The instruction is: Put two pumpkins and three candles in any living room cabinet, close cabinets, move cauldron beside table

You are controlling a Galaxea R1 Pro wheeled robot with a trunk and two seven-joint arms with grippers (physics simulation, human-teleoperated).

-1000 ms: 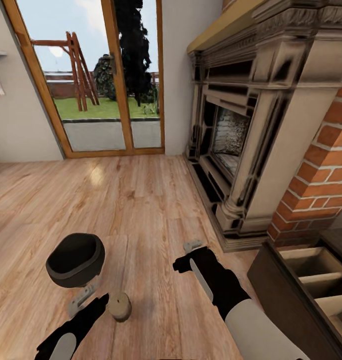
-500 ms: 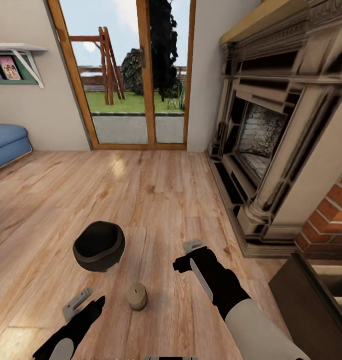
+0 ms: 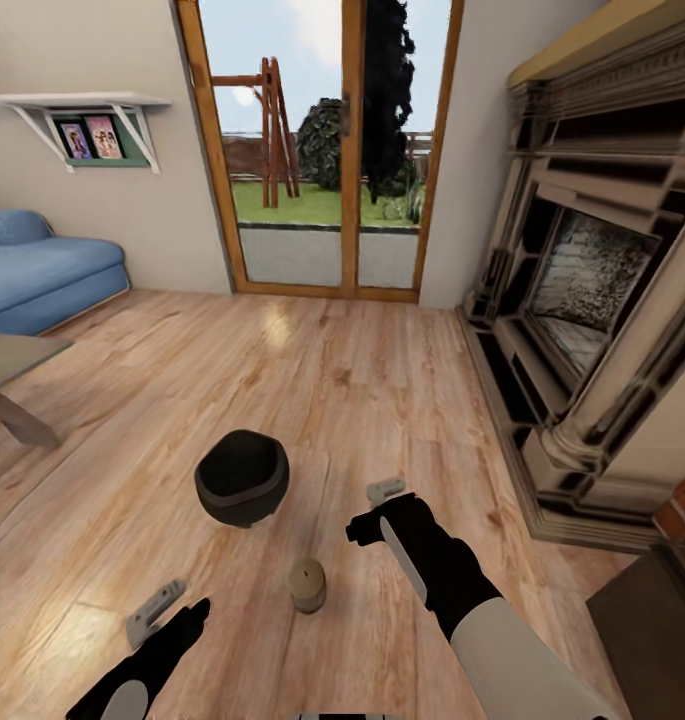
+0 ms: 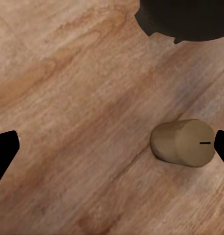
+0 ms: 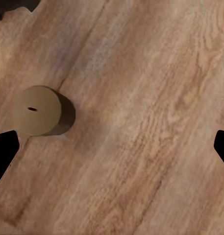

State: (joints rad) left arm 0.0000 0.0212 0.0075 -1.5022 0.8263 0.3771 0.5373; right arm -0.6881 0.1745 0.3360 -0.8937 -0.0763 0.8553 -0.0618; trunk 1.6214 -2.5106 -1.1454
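The candle (image 3: 307,584), a short tan cylinder with a dark wick slot in its top, stands upright on the wooden floor (image 3: 362,380) near the robot, between the two arms. In the left wrist view the candle (image 4: 183,143) lies close to one dark fingertip at the frame edge without touching it, and in the right wrist view it (image 5: 38,110) sits close to the fingertip at the left edge. The cauldron (image 3: 242,477), black and round with its opening tilted toward the camera, rests on the floor just beyond the candle and a little to its left; its dark rim also shows in the left wrist view (image 4: 185,19).

The left tool (image 3: 167,610) hovers low at the near left, released, its fingers spread wide with nothing between them. The right tool (image 3: 374,508) hangs to the right of the candle, likewise released and holding nothing.

At the far left stand a blue sofa (image 3: 42,270) and the corner of a low desk (image 3: 12,375). Above the sofa a white wall shelf (image 3: 92,110) carries small pictures; no writing on them can be read. A glazed wooden door (image 3: 332,160) fills the far wall, and an ornate fireplace (image 3: 592,290) runs along the right. A dark-brown cabinet (image 3: 647,640) corner shows at the near right.
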